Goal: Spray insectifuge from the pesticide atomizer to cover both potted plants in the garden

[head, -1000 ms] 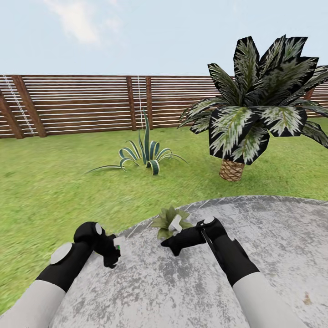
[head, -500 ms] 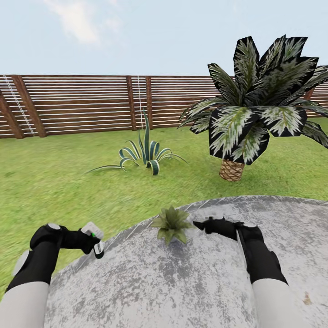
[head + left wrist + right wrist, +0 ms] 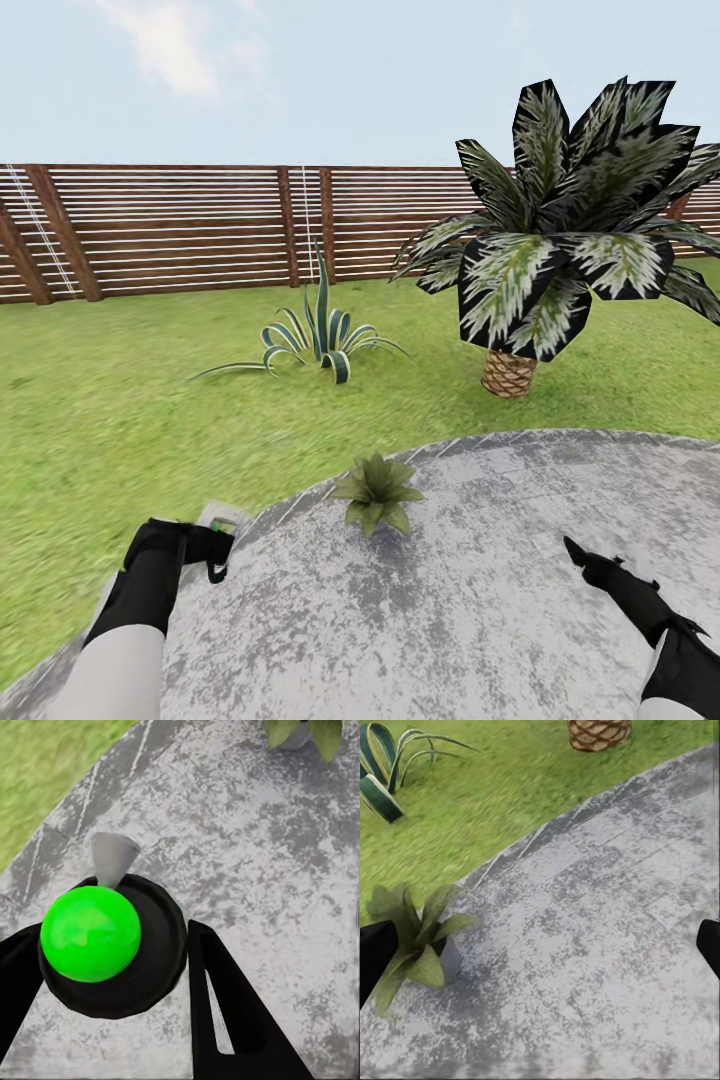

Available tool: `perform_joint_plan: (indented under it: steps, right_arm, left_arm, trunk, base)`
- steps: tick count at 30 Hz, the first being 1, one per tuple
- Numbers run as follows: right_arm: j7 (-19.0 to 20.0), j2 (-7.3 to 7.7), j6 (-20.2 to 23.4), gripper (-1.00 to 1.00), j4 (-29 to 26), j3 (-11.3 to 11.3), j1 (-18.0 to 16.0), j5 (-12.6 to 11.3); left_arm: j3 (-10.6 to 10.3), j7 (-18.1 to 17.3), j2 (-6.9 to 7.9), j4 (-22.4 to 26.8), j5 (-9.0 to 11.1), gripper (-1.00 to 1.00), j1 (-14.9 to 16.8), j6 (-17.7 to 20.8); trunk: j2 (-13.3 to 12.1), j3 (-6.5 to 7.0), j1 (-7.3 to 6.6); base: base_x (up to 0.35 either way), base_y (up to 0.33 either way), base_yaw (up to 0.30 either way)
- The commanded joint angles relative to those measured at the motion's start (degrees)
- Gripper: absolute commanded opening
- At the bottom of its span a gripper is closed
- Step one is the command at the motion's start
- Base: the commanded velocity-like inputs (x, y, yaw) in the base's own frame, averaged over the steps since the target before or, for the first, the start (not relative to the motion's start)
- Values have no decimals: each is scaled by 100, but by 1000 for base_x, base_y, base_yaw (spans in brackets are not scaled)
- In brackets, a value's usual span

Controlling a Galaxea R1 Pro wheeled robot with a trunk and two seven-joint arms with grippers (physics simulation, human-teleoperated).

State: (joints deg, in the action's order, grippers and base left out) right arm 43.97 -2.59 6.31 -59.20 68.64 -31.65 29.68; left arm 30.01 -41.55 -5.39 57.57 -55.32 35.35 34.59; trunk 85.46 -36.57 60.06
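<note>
Round grey paved patch [image 3: 480, 620] w/ one potted plant [image 3: 378, 492] atop.

One potted plant [image 3: 378, 491], one palm [image 3: 560, 240], one agave [image 3: 318, 340], one atomizer [image 3: 105, 937], two pincers.

Left gripper [image 3: 212, 548] sits low at the left, fingers clamped; right gripper [image 3: 585, 562] hangs low right, fingers spread wide.

Light: bright, even daylight from a pale sky [image 3: 300, 70]; no clear direction.
Shadows: almost none; only faint darkening under the potted plant [image 3: 377, 492] and the palm [image 3: 560, 230].
Glare: none.
Sharpness: the paved patch [image 3: 450, 600] and lawn [image 3: 120, 420] textures look smeared and soft; wrist views coarser.
Edges: no visible bending.
</note>
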Motion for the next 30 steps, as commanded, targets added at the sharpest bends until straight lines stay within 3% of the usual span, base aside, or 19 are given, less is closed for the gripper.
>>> perform_joint_plan:
  steps: [1,5,10,12,16,18,21,25,27,30]
  right_arm:
    - [33,-5,22,100,31,99,-10,155]
    - [70,-5,16,100,392,220,-8,442]
    - [19,-5,19,100,583,226,-8,482]
    - [-337,-10,19,100,601,222,-8,560]
    - [-1630,-39,19,100,674,214,-8,622]
    - [-1908,-30,15,100,787,210,-8,640]
    - [-1514,-20,10,100,989,199,-8,769]
    - [-526,-12,10,100,1147,200,-8,1542]
    - [-367,-13,6,100,1168,203,-8,1805]
    - [-290,-14,3,100,1180,215,-8,1943]
  left_arm:
    - [63,-35,-10,5,-32,-100,7,147]
    - [146,-40,-15,1,-47,-100,7,466]
    - [128,-46,-15,6,-75,-100,7,1152]
    - [116,-46,-14,8,-81,-100,7,1314]
    - [116,-46,-12,9,-83,-100,7,1379]
    - [118,-43,-10,7,-86,-100,7,1388]
    - [119,-35,-7,2,-90,-100,5,1385]
    - [119,-30,-6,-6,-92,-100,-8,1377]
    - [119,-26,-6,-9,-93,-100,-9,1371]
    - [116,-21,-11,-10,-90,-100,-10,1361]
  trunk:
    - [4,-6,0]
    - [4,-6,0]
    - [4,-6,0]
    - [4,-6,0]
    - [4,-6,0]
    - [4,-6,0]
    - [4,-6,0]
    - [4,-6,0]
    - [4,-6,0]
    - [4,-6,0]
  base:
    - [0,0,0]
    - [0,0,0]
    - [0,0,0]
    - [0,0,0]
    - [0,0,0]
    - [0,0,0]
    - [0,0,0]
    - [0,0,0]
    - [0,0,0]
    - [0,0,0]
